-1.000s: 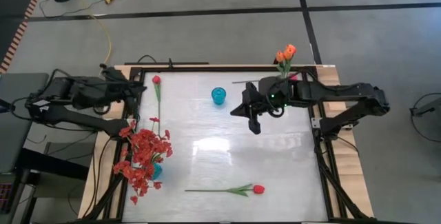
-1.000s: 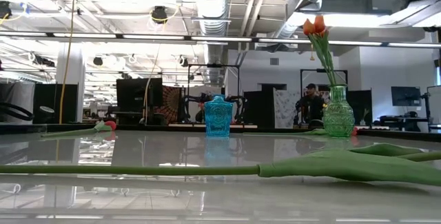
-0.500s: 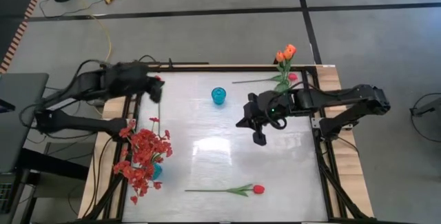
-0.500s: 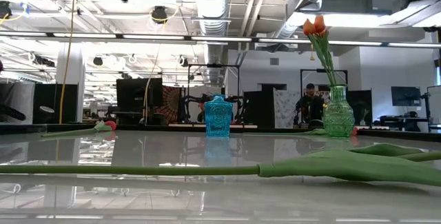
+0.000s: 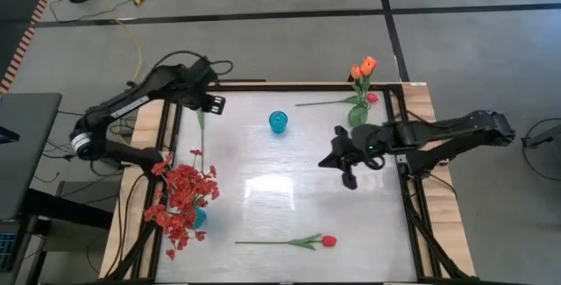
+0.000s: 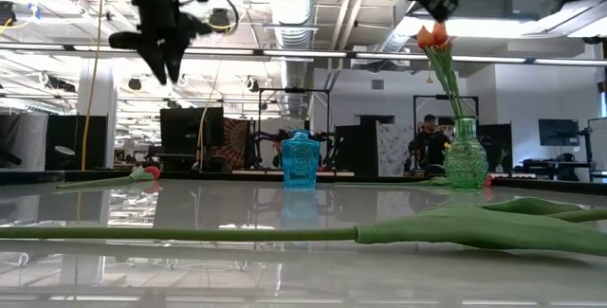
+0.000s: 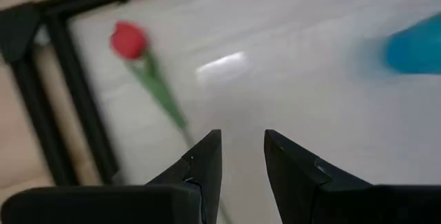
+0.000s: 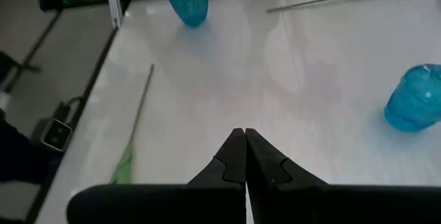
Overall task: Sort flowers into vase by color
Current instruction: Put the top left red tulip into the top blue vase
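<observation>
Near the front edge, a red tulip (image 5: 328,241) lies crosswise (right pincer (image 5: 350,180) pinched shut, empty).

Orange tulip buds (image 5: 363,66) top a patterned green glass vase (image 6: 465,155) — a ribbed blue glass vase (image 5: 278,122), red blossom sprays (image 5: 181,199), a glossy white table (image 5: 280,188).

Since a second ago the left gripper (image 5: 213,103) swings from the table's 9 o'clock edge to 11 o'clock, hanging above the red tulip (image 7: 129,39). The right gripper (image 5: 349,181), fingers pressed together, slides from centre toward 3 o'clock, away from the blue vase (image 5: 278,122).
</observation>
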Robot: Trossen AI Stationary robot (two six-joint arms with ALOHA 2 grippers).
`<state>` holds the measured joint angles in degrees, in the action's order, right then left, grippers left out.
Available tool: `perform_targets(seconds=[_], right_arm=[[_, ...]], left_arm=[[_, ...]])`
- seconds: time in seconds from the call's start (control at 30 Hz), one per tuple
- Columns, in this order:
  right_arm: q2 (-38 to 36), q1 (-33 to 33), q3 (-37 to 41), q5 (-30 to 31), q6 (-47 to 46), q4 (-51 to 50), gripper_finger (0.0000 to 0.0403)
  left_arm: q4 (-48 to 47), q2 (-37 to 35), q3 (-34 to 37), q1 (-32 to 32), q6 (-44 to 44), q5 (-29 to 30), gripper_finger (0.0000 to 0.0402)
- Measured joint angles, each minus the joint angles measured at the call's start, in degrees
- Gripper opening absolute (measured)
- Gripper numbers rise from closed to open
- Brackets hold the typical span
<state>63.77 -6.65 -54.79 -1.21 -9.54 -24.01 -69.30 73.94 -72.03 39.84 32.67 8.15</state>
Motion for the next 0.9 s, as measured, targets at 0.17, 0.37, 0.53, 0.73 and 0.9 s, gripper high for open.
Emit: perform_targets(seconds=[0.17,0.37,0.53,0.73,0.9], right_arm=[[-6.7,0.0,5.1,0.3,-1.6,2.4,0.0025],[-8.8,0.0,6.3,0.4,-1.6,4.1,0.0024],[-8.2,0.0,6.3,0.0,-1.6,3.7,0.0025],[-8.2,0.0,6.3,-0.1,-1.9,3.7,0.0025],[-8.2,0.1,6.3,-0.1,-1.6,4.0,0.0025]], left_arm=[[-2.3,4.9,0.0,0.0,-2.9,2.6,0.0111],[-1.4,7.9,1.4,1.1,-0.9,3.8,0.0152],[4.8,3.4,12.2,1.2,4.2,1.1,0.0172],[13.8,0.5,22.7,1.7,9.4,-1.1,0.0174],[18.1,1.0,27.0,1.9,9.7,1.0,0.0174]])
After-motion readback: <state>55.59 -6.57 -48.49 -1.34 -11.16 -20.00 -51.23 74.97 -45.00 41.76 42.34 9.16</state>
